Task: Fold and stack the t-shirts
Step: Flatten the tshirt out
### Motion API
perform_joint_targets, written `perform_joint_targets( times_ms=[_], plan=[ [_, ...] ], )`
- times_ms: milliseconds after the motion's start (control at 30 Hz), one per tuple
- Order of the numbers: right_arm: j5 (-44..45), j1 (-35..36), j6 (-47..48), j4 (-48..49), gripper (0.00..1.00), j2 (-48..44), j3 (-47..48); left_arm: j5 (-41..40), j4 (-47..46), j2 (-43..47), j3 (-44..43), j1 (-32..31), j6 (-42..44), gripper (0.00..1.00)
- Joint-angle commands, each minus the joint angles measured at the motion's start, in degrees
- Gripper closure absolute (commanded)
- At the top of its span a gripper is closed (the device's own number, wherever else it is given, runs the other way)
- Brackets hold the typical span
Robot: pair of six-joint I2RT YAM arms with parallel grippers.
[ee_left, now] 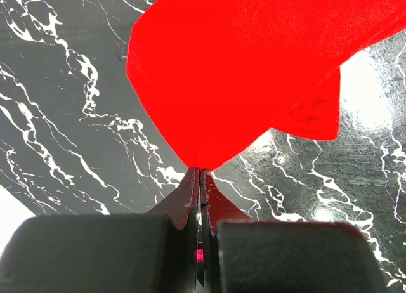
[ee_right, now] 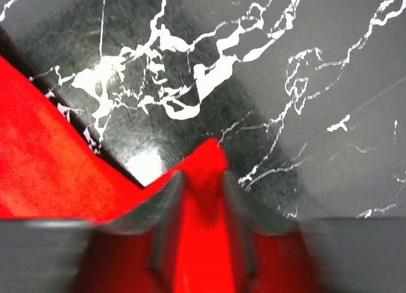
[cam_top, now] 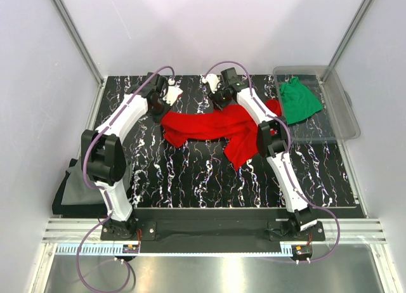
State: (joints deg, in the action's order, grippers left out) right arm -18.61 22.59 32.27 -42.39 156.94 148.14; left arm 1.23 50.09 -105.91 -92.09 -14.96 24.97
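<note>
The red shirt (cam_top: 216, 125) lies in a crumpled band across the far half of the counter (cam_top: 190, 172), with one part trailing toward the near side beside the right arm. The left tool (ee_left: 199, 172) is closed tight on a corner at the shirt's left end, and the right tool (ee_right: 202, 171) is closing on a bunched fold at its far edge. The green shirt (cam_top: 298, 99) sits in the bin (cam_top: 342, 122) at far right, and the grey shirt (cam_top: 73, 191) lies off the counter's left edge.
</note>
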Motion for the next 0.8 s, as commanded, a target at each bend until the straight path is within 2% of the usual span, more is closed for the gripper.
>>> perform_joint_targets(
  times_ms=[0, 33, 67, 167, 300, 400, 433, 533, 767],
  plan=[
    [1.03, 0.96, -0.55, -2.70, 0.69, 3.02, 2.77, -0.88, -1.13, -0.26, -0.19, -0.33, -0.54, 1.00],
    [1.29, 0.88, -0.54, -2.70, 0.73, 3.10, 2.86, -0.88, -1.13, -0.53, -0.28, -0.33, -0.62, 1.00],
    [2.17, 0.88, -0.46, -2.61, 0.83, 3.11, 3.03, -0.88, -1.13, -0.61, -0.54, -0.33, -0.54, 1.00],
    [6.20, 0.96, 0.07, -1.91, 0.99, 2.23, 4.00, -1.06, -1.13, -1.06, -1.68, -0.33, -0.45, 1.00],
    [10.52, 0.09, 0.69, 0.37, 1.00, -3.54, 4.18, -2.54, -0.95, -1.32, -5.10, -0.33, 0.60, 1.00],
    [12.28, -1.49, -0.97, 3.36, 1.00, -10.59, 4.27, -2.55, 0.01, -1.32, -10.81, -0.33, 1.04, 1.00],
    [14.28, -2.45, -1.85, 5.28, 1.00, -18.00, 3.92, -2.47, 1.06, -0.27, -19.00, -0.33, 1.74, 1.00],
    [16.75, -3.08, -2.39, 7.49, 1.00, -26.57, 2.25, -2.82, 0.98, 1.40, -24.69, -0.33, 1.75, 1.00],
    [21.95, -3.34, -3.70, 10.92, 1.00, -38.36, 3.73, -5.80, -0.07, 4.22, -35.25, -0.42, 5.78, 1.00]
  ],
)
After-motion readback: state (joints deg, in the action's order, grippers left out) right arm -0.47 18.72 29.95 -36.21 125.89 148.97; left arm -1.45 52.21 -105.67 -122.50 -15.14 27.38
